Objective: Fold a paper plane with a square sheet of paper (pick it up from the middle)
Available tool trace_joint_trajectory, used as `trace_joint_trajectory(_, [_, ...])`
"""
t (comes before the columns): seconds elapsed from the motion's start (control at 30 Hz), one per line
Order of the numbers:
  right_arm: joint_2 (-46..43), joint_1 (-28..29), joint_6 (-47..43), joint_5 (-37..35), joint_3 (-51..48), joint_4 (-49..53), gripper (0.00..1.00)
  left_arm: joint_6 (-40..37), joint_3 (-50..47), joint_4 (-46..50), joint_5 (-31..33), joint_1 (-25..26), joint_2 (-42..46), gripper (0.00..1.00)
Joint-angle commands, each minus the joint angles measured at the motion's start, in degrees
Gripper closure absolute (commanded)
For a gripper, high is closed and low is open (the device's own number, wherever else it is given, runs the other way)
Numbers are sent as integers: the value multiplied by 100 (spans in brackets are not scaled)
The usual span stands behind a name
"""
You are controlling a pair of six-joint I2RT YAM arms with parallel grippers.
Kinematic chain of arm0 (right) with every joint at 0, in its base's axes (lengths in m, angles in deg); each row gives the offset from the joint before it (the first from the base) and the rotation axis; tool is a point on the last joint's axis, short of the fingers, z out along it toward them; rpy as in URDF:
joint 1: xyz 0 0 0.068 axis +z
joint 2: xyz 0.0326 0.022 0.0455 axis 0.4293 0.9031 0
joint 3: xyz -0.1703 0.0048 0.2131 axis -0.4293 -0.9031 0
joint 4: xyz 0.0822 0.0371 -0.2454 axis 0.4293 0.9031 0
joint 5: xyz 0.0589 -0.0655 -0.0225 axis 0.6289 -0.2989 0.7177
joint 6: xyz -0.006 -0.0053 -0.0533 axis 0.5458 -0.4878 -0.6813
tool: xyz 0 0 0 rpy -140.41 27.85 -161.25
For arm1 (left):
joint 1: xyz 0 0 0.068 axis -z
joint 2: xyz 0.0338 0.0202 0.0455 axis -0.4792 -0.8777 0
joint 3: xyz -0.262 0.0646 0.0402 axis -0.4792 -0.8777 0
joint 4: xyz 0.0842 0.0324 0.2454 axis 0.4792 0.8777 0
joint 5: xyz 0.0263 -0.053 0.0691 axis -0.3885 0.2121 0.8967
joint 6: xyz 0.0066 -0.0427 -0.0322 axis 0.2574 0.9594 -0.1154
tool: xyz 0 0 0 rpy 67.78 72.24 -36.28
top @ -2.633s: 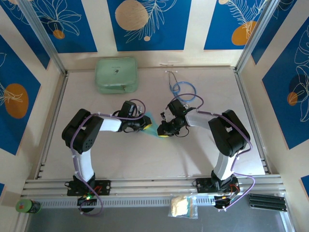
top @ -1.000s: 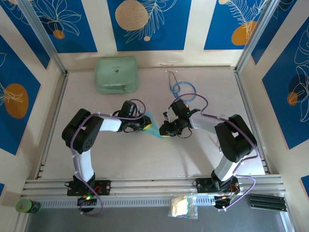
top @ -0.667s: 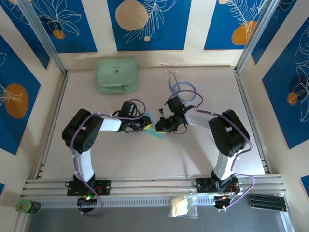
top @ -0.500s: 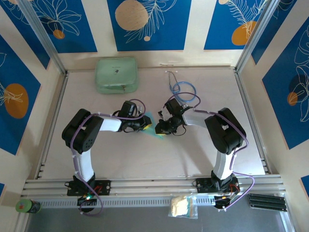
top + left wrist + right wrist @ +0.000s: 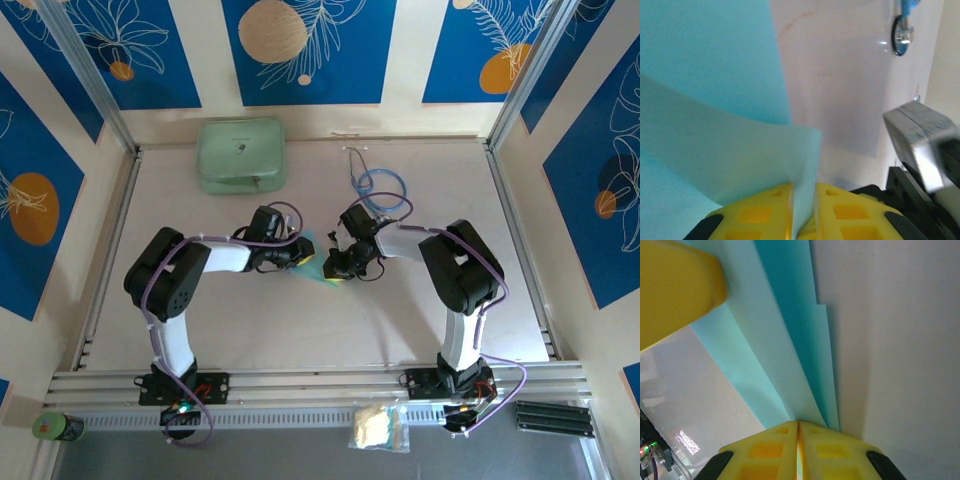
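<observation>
Right arm's elbow has swung inward, and the right gripper (image 5: 798, 426) is clamped on the layered edge of the sheet of paper (image 5: 785, 340), at the middle of the table (image 5: 250, 330). Opposite, the left gripper's fingers are parted over it. Best keep the right pinch steady, without tugging, so the layers stay aligned.

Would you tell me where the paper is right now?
The paper is mid-table in the top view, pinched between the right arm's jaws, just nearer than the stethoscope.

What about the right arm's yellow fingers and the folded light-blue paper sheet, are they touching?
Touching. In the right wrist view the right gripper is shut on the folded light-blue paper sheet, with no gap.
</observation>
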Motion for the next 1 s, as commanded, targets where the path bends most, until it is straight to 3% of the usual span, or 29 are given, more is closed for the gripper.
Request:
trace_joint_trajectory(0.0, [268,11,-90,-427,-12,470,89,-334,0,104,-111,176,254,81])
trace_joint_trajectory(0.47, [320,-18,-180,-496,-54,720,89,-724,451,1216,434,247,-270,82])
trace_joint_trajectory(0.6, [353,-32,-254,-438,-92,868,89,-867,566,1475,817,21,-295,82])
trace_joint_trajectory(0.97, [393,-173,-307,-493,-245,908,90,-1614,1058,1986,965,-712,-632,82])
